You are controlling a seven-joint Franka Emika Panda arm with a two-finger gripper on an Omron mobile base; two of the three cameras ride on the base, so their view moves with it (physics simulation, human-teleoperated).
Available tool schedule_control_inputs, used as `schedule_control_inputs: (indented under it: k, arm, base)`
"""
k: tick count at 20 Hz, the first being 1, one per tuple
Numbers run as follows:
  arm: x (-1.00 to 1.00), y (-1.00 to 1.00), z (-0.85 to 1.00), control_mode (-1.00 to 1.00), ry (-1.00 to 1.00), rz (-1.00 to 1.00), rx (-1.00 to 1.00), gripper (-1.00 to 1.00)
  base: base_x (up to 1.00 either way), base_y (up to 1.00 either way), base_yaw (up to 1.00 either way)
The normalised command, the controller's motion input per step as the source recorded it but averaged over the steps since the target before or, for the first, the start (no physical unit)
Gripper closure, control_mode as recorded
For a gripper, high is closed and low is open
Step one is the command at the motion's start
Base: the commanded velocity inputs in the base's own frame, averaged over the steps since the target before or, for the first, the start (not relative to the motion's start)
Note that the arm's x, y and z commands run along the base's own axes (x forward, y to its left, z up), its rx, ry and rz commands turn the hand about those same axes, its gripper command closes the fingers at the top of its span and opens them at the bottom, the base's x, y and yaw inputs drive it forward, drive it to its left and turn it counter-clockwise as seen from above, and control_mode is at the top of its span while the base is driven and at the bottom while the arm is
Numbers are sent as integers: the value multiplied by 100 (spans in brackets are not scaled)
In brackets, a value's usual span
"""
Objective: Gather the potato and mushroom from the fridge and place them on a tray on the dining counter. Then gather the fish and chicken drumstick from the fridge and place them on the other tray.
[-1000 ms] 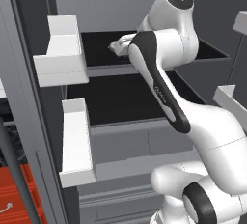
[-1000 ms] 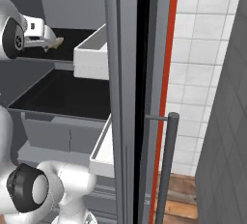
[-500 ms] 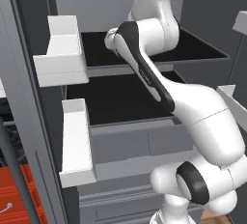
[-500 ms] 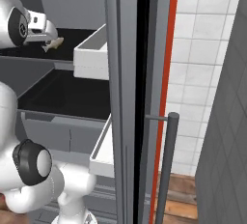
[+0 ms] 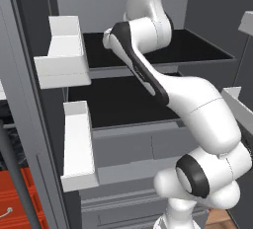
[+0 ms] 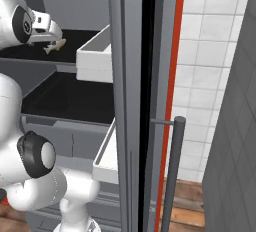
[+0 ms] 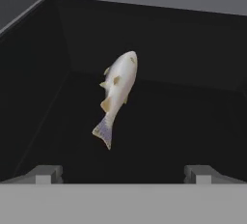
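The fridge stands open with my arm reaching onto its upper black shelf. A pale whole fish lies on that shelf, tail toward the hand; it also shows as a small pale shape under the hand. My gripper hovers just short of the fish, open, with one fingertip on each side and nothing between them. In the right base view the gripper sits just above the fish. The potato, mushroom, chicken drumstick, trays and dining counter are out of view.
White door bins hang on the left door, two more bins on the right door. A lower black shelf and grey drawers lie beneath. The door's edge and bar handle stand close on the right.
The arm has swung up and leftward, carrying the hand deeper over the upper shelf toward the fish. The fish has stayed put and the jaws have stayed open.
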Motion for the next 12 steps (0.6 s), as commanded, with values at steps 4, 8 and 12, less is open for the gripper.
schedule_control_inputs:
  k: [4,8,12]
  arm:
    - [35,0,-16,-100,0,-2,0,-100]
    - [42,0,-18,-100,0,-2,0,-100]
    - [40,2,-19,-100,0,-1,0,-100]
  base:
    - [0,0,0]
    - [0,0,0]
    - [0,0,0]
